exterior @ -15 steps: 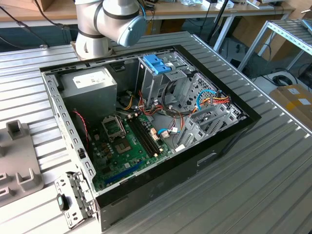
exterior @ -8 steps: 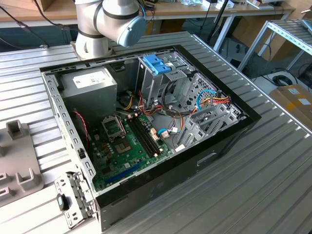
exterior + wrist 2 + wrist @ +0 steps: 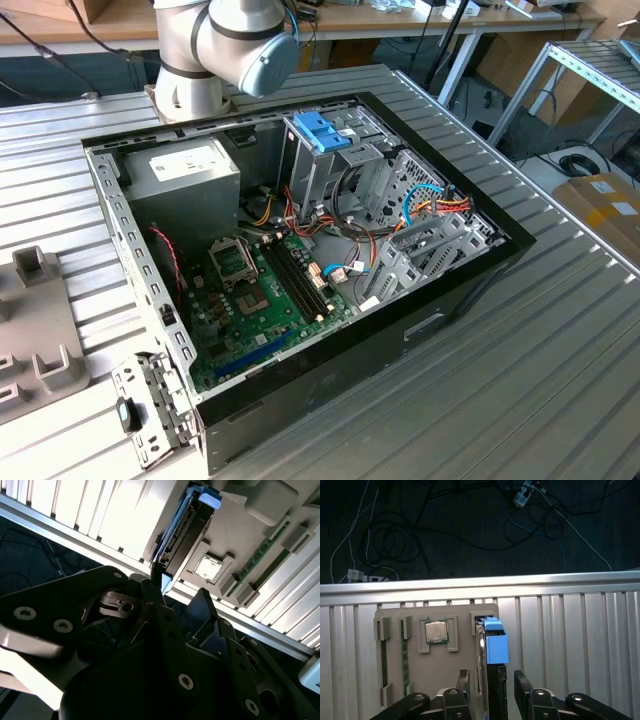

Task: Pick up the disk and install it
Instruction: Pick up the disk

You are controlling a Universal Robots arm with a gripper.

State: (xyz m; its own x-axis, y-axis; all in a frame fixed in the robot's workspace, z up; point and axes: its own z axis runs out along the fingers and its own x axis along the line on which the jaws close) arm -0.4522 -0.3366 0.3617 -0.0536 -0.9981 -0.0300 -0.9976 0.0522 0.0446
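— Disk (image 3: 490, 655) first: where is it sitting?
— Starting big: in the exterior view the ribbed metal table (image 3: 520, 380) is carrying an open computer case (image 3: 455, 290). In the first wrist view a grey holder (image 3: 462, 652) is lying on the ribs, and the disk is standing on edge in one of its slots, beside a processor chip (image 3: 436, 631).
— And the pincer?
— The gripper (image 3: 492, 682) is hanging right at the disk with its fingers (image 3: 463, 690) spread apart, one facing each broad side and apparently not pressing yet. The disk's long axis is running straight out from between them toward the table's edge rail.
— How is it looking?
— Thin. A silver edge is catching the light against a dark body, and a blue carrier frame (image 3: 497, 642) is capping the far end.
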